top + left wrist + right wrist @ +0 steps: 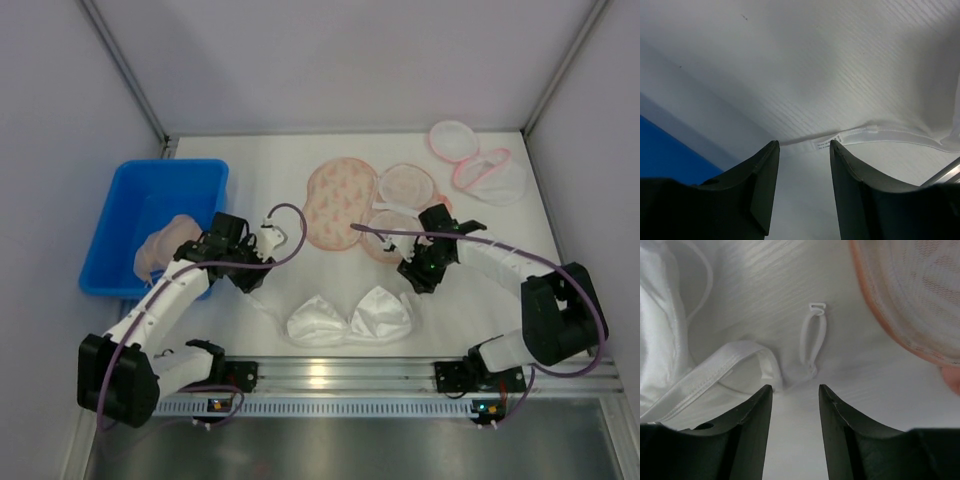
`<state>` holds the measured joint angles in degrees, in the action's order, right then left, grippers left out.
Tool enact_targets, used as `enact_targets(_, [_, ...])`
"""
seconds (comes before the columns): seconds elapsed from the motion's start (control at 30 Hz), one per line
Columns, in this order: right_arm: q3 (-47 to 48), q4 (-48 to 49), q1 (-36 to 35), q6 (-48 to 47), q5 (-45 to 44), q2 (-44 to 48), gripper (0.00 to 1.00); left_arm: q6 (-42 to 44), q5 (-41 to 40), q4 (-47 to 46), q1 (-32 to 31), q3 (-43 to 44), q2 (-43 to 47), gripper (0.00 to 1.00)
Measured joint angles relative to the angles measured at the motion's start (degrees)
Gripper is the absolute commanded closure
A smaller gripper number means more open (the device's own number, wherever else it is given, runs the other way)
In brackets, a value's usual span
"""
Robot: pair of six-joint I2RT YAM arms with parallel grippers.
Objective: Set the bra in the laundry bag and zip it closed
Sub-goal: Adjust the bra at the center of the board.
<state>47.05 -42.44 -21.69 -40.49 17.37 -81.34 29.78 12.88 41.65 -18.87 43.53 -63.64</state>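
The white bra [350, 316] lies cups-up on the table near the front edge. Its band end with a printed label [828, 143] runs across just beyond the tips of my left gripper [802, 146], which is open with only bare surface between its fingers. My left gripper [250, 281] sits left of the bra. My right gripper [415, 281] is at the bra's right end, open, and a strap loop with a hook [813, 337] and a folded band [732, 365] lie right at its tips [795, 387]. The pink mesh laundry bag [340, 200] lies open behind the bra.
A blue bin [120, 225] holding a pale pink garment [165, 245] stands at the left. A second pink-edged mesh bag [480, 165] lies at the back right. The rim of the pink bag [910, 315] is close behind my right gripper.
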Motion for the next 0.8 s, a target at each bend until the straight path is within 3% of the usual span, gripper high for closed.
enact_targets(0.17, [-0.5, 6.1, -1.7, 3.5, -2.1, -1.9, 0.60, -2.1, 1.2, 0.0, 1.9, 0.5, 0.0, 0.49])
enact_targets(0.3, [-2.7, 10.7, -6.3, 5.0, -5.5, -3.0, 1.00, -2.9, 1.6, 0.1, 2.6, 0.5, 0.0, 0.49])
enact_targets(0.53, [-3.3, 10.9, -5.8, 3.9, -9.5, 0.3, 1.00, -3.1, 1.6, 0.1, 4.3, 0.5, -1.1, 0.52])
enact_targets(0.8, [0.0, 6.6, -2.4, 0.6, -11.9, 20.4, 1.00, -3.1, 1.0, 0.1, 5.4, 0.7, -6.0, 0.54])
